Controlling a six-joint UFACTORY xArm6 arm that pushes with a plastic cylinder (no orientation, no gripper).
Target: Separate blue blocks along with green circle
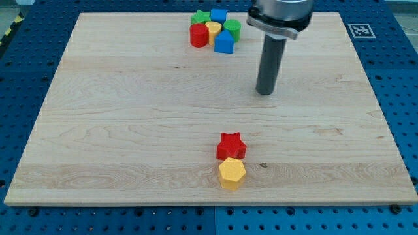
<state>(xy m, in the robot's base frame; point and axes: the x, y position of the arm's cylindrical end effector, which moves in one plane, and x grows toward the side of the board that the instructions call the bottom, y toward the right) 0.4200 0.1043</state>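
My tip (265, 92) has no jaws; it rests right of and nearer than the far cluster. Blue blocks (223, 42) and green circle (232, 28) touch yellow block; a careless push drags it along.

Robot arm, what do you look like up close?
I end in a straight dark grey rod, round like a thick crayon, hanging from a wider shiny black-and-silver collar. My tip is flat and plain. No fingers, cables or markings show on me.
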